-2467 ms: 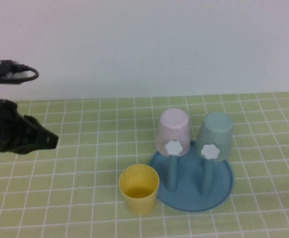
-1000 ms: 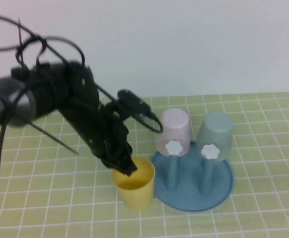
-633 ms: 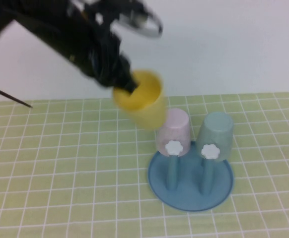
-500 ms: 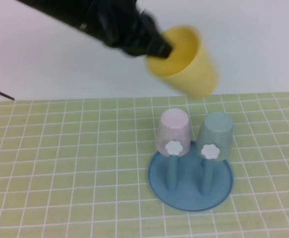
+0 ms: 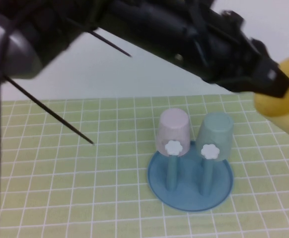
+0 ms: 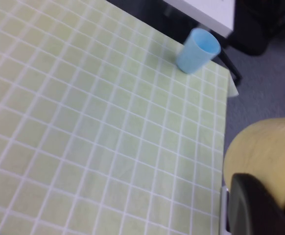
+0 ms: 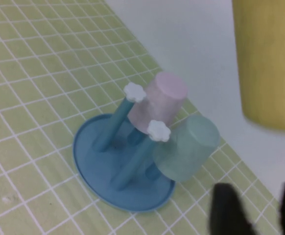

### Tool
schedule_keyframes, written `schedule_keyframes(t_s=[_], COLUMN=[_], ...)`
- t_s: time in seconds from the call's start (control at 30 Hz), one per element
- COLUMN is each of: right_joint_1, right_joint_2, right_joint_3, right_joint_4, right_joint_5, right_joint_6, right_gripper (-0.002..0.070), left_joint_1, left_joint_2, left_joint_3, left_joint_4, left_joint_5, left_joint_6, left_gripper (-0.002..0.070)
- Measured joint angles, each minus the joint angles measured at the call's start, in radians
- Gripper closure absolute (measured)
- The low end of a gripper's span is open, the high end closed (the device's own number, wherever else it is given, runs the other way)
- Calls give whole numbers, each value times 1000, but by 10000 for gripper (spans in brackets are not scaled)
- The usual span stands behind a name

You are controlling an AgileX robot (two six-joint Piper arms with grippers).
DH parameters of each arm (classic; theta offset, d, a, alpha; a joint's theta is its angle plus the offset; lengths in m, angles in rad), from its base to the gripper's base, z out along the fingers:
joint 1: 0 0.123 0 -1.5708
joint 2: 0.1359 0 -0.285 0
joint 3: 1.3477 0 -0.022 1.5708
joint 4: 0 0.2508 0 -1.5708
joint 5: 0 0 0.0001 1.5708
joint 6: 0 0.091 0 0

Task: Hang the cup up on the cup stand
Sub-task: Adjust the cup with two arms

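Note:
The yellow cup (image 5: 285, 96) hangs in the air at the right edge of the high view, above and right of the cup stand (image 5: 224, 191). My left gripper (image 5: 277, 84), on the arm reaching across from the upper left, is shut on its rim. In the left wrist view a black finger (image 6: 255, 208) lies against the cup (image 6: 262, 154). The stand (image 7: 91, 159) has two free pegs tipped with white knobs (image 5: 174, 147). My right gripper (image 7: 260, 210) shows only in its wrist view. It is open and holds nothing, hovering beside the stand with the cup (image 7: 267, 58) ahead of it.
A pale pink cup (image 5: 173, 130) and a teal cup (image 5: 216, 134) sit upside down on the stand's back pegs. A light blue cup (image 6: 197, 50) stands near the table's far corner in the left wrist view. The left arm's thin cables (image 5: 50, 116) hang over the left of the table.
The left arm has lifted the yellow cup off the table left of the stand and swung it up and rightwards, past the stand, to the right edge.

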Motion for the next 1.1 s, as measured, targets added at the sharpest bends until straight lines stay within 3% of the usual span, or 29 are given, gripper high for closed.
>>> schedule_keyframes(t_s=[0.13,0.2,0.3,0.9,1.1], right_joint_1=[0,0,0,0,0], right_joint_2=[0,0,0,62,62], right_joint_3=[0,0,0,0,0], right_joint_4=[2,-6,-7,-3,-1], right_joint_5=[0,2,-18,-106,-107], right_joint_6=[-8,-8,-8,-16,-16], right_gripper=[148,59,7,-16,113], left_joint_1=[-58,-75,-97,-157,-157], left_joint_2=[18,22,26,35,35], left_joint_3=[0,0,0,0,0], left_joint_4=[13,18,27,-2,12], left_joint_5=[-45,-70,-78,-69,-69], left_joint_6=[10,10,10,10,10], left_gripper=[664,664,664,664,664])
